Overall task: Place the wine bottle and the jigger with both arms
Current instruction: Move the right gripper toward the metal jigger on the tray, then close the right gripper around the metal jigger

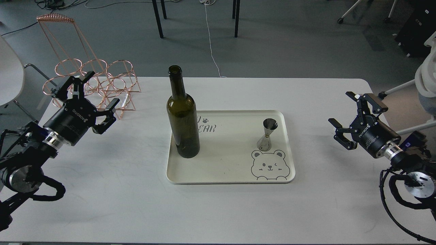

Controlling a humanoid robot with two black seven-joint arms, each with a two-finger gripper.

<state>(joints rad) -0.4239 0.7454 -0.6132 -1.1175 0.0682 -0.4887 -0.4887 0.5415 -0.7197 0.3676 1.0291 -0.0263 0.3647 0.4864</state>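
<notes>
The wine bottle, dark olive green with a long neck, stands upright on the left part of a cream tray. On the tray's right part the small steel jigger stands upright, just above a printed bear. My left gripper hovers open over the table's left side, well left of the bottle, with nothing between its fingers. At the table's right edge my right gripper is open and empty too, well right of the jigger.
A copper wire bottle rack stands at the table's back left, right behind my left gripper. The white table carries nothing else. Chair legs and cables lie on the floor beyond the far edge.
</notes>
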